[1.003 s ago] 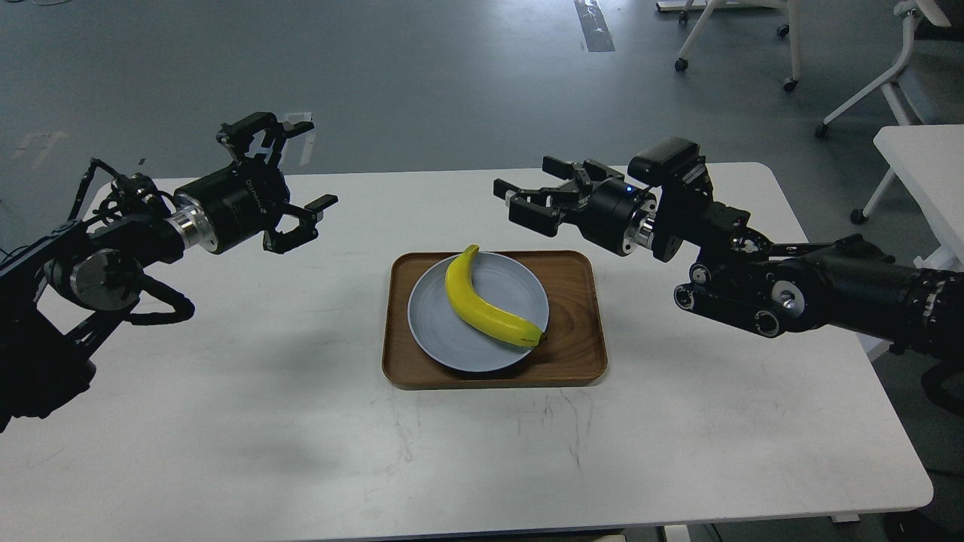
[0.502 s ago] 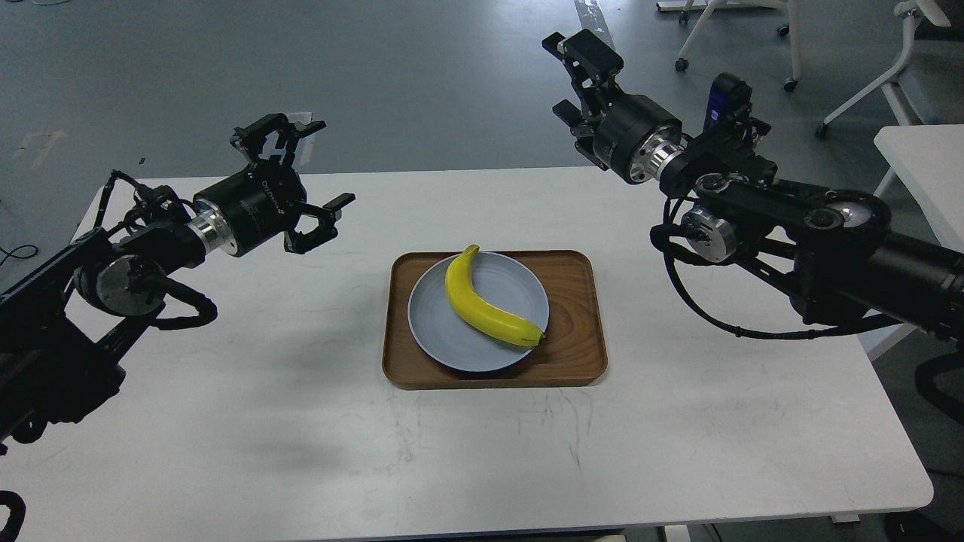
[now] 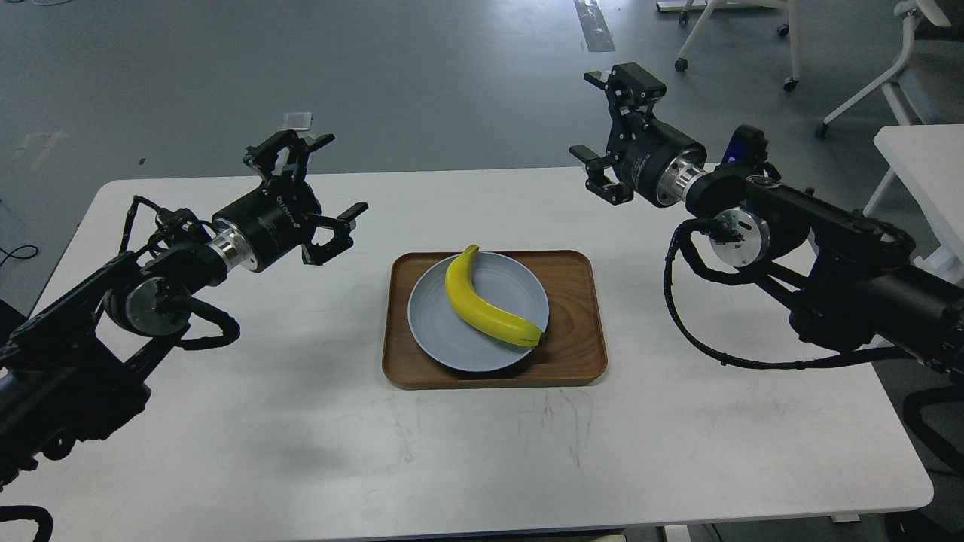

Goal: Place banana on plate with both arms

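The yellow banana (image 3: 486, 302) lies across the pale blue-grey plate (image 3: 444, 339), its dark tip at the plate's right rim. The plate sits in a brown wooden tray (image 3: 576, 339) at the table's middle. My left gripper (image 3: 320, 184) is open and empty, held above the table to the left of the tray. My right gripper (image 3: 606, 120) is open and empty, raised above the table's far edge to the upper right of the tray. Neither gripper touches the banana or the plate.
The white table (image 3: 301, 452) bears only the tray. Beyond it is grey floor with white rolling chairs (image 3: 889, 75) at the far right and a second white table (image 3: 922, 173) at the right edge.
The banana and plate have not moved. My left gripper has drifted right toward the tray. My right gripper swung up from beside the tray, then came down a little and turned.
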